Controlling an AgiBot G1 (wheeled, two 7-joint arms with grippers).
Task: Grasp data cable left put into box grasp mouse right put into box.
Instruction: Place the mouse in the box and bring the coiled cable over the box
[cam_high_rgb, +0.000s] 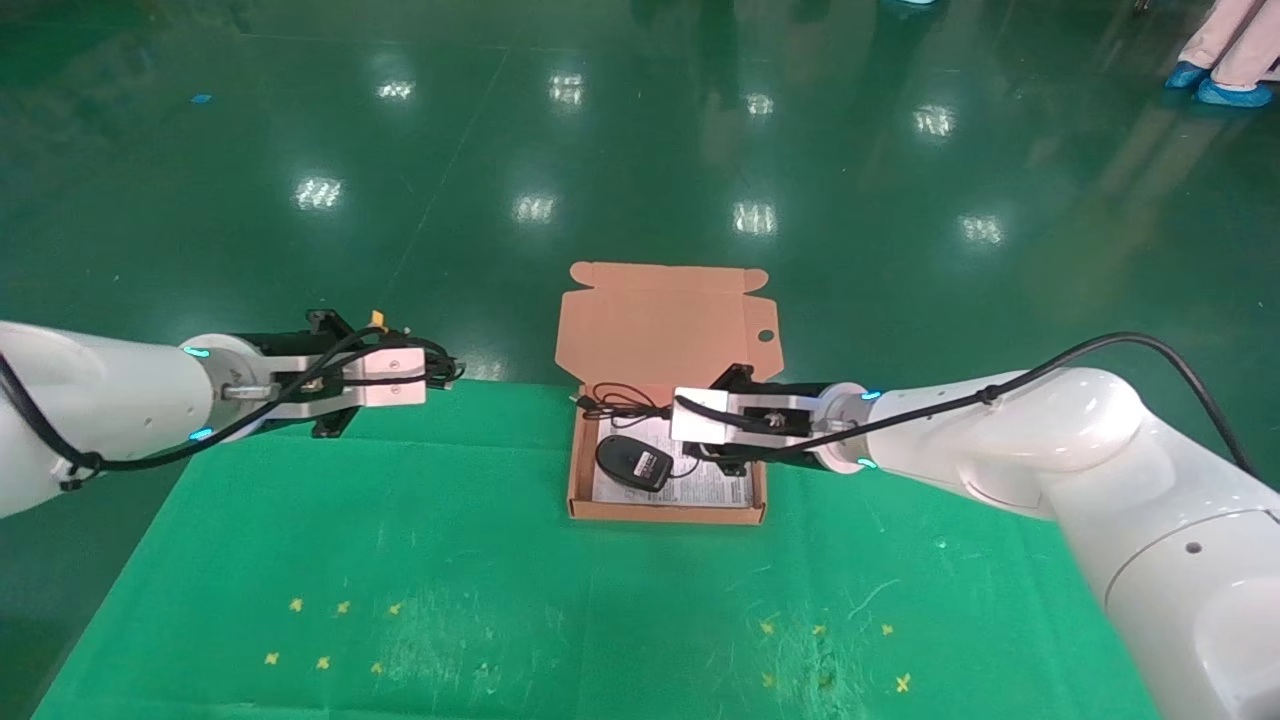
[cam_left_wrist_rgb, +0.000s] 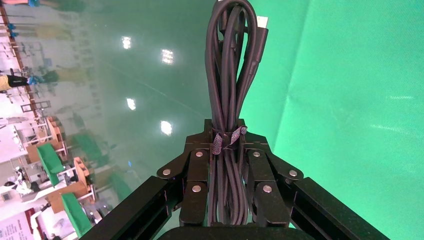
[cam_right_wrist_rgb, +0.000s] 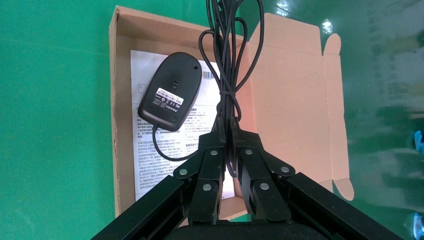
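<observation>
The data cable, a tied black bundle, is held in my left gripper, which is shut on it above the table's far left edge; in the left wrist view the cable sticks out past the gripper. The box lies open at the table's far middle, its lid folded back. The mouse lies label side up on the white sheet inside, also in the right wrist view. My right gripper is shut on the mouse's looped cord, just above the box's right side.
A green cloth covers the table, with small yellow cross marks near the front. Shiny green floor lies beyond the far edge. A person's blue-shod feet stand at the far right.
</observation>
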